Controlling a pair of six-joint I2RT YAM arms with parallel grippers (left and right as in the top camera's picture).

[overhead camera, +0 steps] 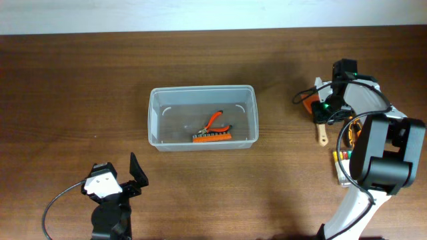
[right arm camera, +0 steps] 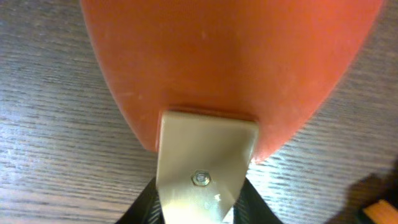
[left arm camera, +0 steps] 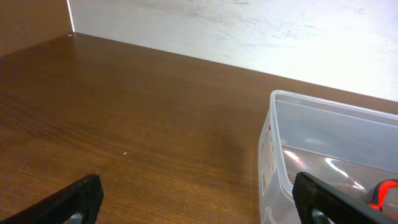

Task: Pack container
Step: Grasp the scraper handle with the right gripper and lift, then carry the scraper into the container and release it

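Your biggest risk is on the right. The right gripper (overhead camera: 319, 105) hangs over an orange tool (overhead camera: 309, 105) with a pale wooden handle (overhead camera: 321, 133), well apart from the container (overhead camera: 200, 89). Its jaws are part-closed around the handle, but you cannot tell if they are still closing. The right wrist camera is so close that the orange body fills the upper middle of the frame. If the fingers pinch the handle badly, the tool could squirt out or tilt.

The long handle is a 2nd worry. If you carry the tool off-centre, it could swing and clip the container's rim. The tub looks light and nothing steadies it, so a knock would likely slide it across the table (overhead camera: 80, 87). The left gripper (left arm camera: 198, 200) is released, its 2 fingers wide apart, and sits near the front edge beside the tub's corner without touching it.

The container stands mid-table. It is translucent plastic, rectangular, with rounded corners and thin glossy walls that catch glare. Inside lie orange-handled pliers (overhead camera: 215, 120) and an orange strip (overhead camera: 212, 137) that seems to carry a row of dark bits. A drop onto them may leave the tool propped up.

The orange body looks matt and faintly speckled, curving to a blunt nose. The pale wooden handle (right arm camera: 205, 149), with 1 small rivet (right arm camera: 199, 179), joins it. The table is dark wood grain.
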